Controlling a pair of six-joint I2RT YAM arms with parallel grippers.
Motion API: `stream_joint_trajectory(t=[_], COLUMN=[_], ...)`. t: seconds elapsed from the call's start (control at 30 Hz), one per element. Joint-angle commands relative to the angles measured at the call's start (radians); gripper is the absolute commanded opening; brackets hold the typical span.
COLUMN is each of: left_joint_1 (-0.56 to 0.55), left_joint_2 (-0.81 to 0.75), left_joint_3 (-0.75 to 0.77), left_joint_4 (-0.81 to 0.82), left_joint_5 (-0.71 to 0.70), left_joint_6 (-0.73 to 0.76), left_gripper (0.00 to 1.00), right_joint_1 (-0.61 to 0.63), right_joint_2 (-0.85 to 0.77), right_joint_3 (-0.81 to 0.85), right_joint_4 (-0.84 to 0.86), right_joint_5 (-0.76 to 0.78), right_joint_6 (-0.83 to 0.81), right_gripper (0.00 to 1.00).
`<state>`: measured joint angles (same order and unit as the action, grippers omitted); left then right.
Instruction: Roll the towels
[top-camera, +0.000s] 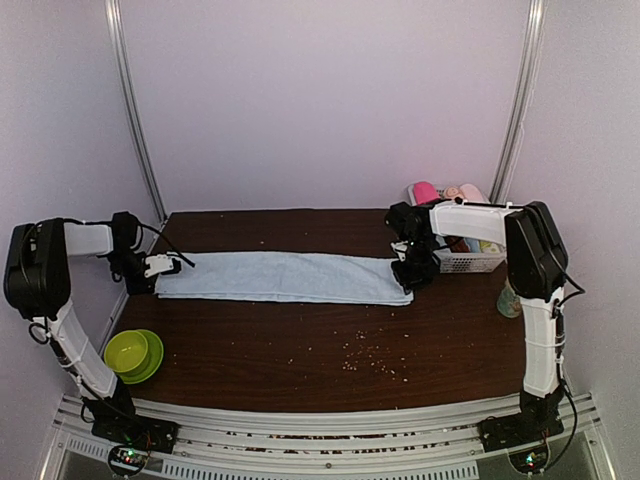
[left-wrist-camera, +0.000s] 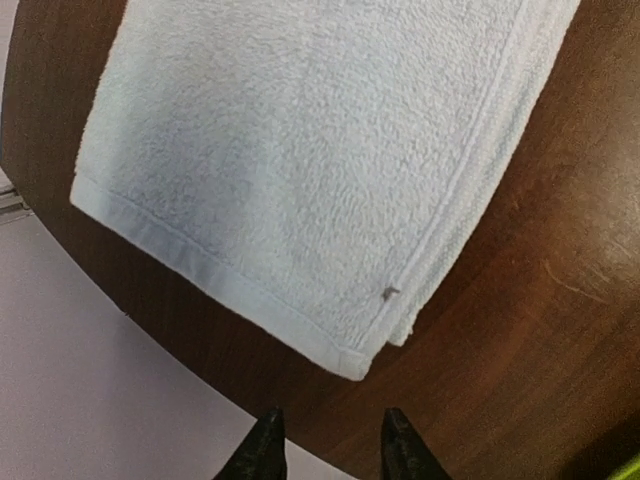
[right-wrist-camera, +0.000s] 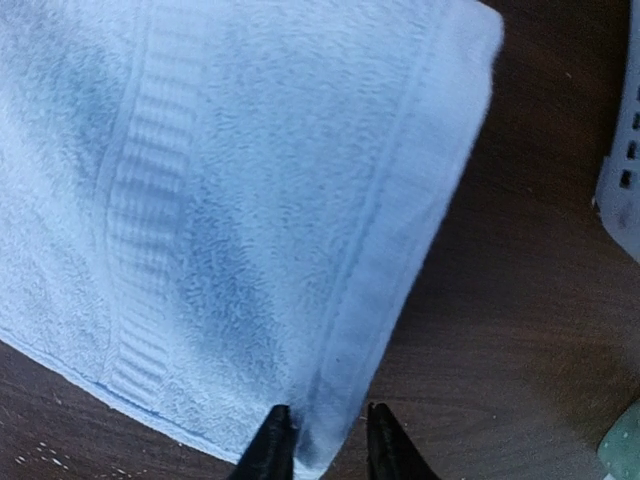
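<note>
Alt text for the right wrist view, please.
A light blue towel lies flat on a dark wooden table, filling most of the frame. The dark fingertips of the right gripper, set apart, straddle the towel's hemmed edge at the bottom. Part of a white basket shows at far right.

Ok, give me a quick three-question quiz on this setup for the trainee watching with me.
1. True or false: the light blue towel is already rolled up.
2. Which arm's gripper is at the towel end beside the white basket? A) left B) right
3. Fill in: the bowl at the near left is ___ in colour.

Key
1. False. It lies flat in one long strip.
2. B. The right gripper is at that end, its tips apart over the towel's edge.
3. Green.
</note>
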<state>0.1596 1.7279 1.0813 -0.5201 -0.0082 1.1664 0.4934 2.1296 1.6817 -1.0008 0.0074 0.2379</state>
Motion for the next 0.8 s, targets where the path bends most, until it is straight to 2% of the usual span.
stream_joint_trajectory(t=[0.0,0.17,0.23,0.33,0.5,0.63,0.77], left_joint_1=[0.022,0.021,0.013,-0.022,-0.140,-0.230,-0.292], left_joint_2=[-0.100,-0.133,-0.105,-0.060,-0.041,-0.032,0.030], left_joint_3=[0.086,0.176,0.251,0.354,0.391,0.385,0.432], left_joint_4=[-0.121,-0.221,-0.267,-0.311,-0.277,-0.213,-0.189], left_joint_5=[0.086,0.174,0.231,0.298,0.279,0.226,0.261], left_joint_6=[0.036,0.022,-0.039,-0.163,-0.305,-0.379,-0.460], left_gripper=[0.36,0.49,0.51,0.63,0.64,0.62,0.52], right_joint_1=[0.006,0.033,0.058,0.103,0.148,0.147,0.149], right_joint_2=[-0.103,-0.180,-0.202,-0.197,-0.152,-0.190,-0.187], right_joint_3=[0.010,0.079,0.122,0.208,0.301,0.240,0.164], right_joint_4=[-0.020,-0.033,-0.015,-0.004,-0.017,0.030,0.159], right_joint_5=[0.059,0.120,0.141,0.162,0.191,0.267,0.195], right_joint_6=[-0.005,-0.014,-0.013,-0.014,-0.006,0.022,0.063], right_gripper=[0.32,0.41,0.46,0.55,0.59,0.60,0.60])
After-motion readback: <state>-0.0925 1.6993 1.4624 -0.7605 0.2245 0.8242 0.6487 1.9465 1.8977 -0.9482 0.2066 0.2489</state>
